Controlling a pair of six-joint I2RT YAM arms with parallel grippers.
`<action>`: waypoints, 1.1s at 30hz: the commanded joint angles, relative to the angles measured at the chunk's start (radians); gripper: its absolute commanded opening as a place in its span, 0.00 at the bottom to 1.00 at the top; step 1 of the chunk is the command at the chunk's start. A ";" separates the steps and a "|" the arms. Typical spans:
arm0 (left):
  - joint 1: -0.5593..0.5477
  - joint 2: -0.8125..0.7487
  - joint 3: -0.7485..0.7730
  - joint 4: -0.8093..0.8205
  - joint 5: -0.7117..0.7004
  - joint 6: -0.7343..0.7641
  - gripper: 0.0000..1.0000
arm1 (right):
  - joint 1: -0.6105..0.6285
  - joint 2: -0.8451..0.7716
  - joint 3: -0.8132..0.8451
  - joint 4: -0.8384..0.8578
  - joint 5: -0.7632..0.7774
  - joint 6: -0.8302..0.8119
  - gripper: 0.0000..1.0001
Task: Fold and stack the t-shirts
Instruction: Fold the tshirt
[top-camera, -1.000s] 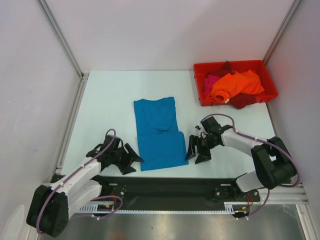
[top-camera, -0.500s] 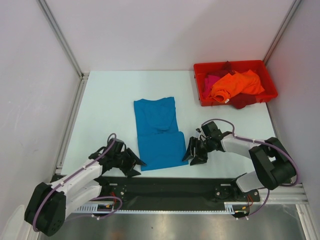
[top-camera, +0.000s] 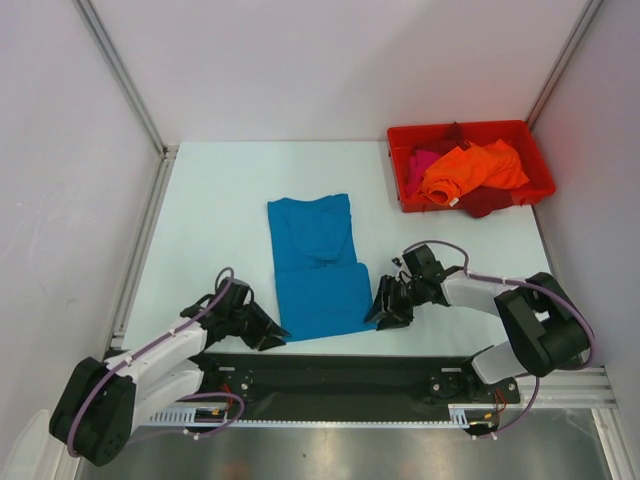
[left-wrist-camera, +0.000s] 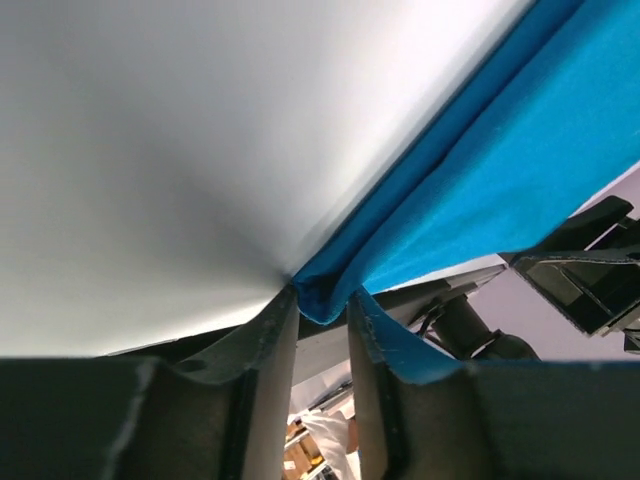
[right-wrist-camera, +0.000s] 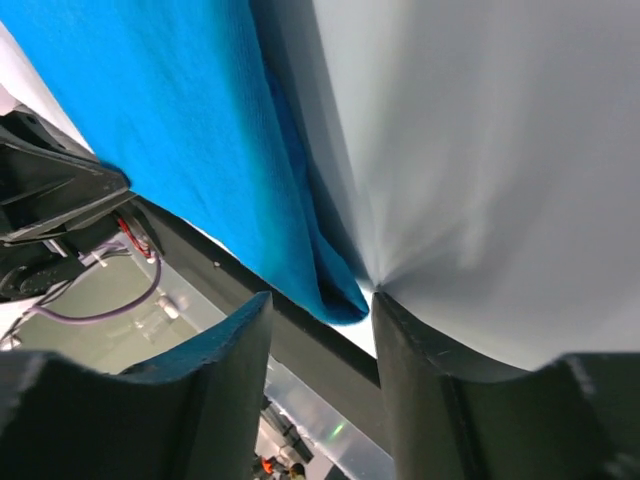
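**Grippers close on the near corners**

The table (top-camera: 210, 200) carries the red bin (top-camera: 396, 160) at far right, holding the other t-shirts (top-camera: 470, 170) in a loose heap; the teal-blue t-shirt (top-camera: 312, 255) lies part-folded mid-table. Over the last second both arms have slid inward to its near edge. The left gripper (top-camera: 268, 330) is now closing around the near-left corner; the right gripper (top-camera: 385, 308) is narrowing but half-spread around the near-right corner, not yet gripping. The next fold looks about to begin.
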 joint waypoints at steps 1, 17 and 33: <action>-0.005 0.042 -0.023 -0.058 -0.174 0.038 0.32 | 0.004 0.046 -0.030 0.052 0.045 0.007 0.49; -0.011 -0.194 0.107 -0.330 -0.251 0.101 0.00 | 0.029 -0.044 0.127 -0.157 -0.006 -0.065 0.00; 0.121 0.383 0.805 -0.390 -0.372 0.463 0.00 | -0.057 0.365 0.857 -0.303 -0.015 -0.168 0.00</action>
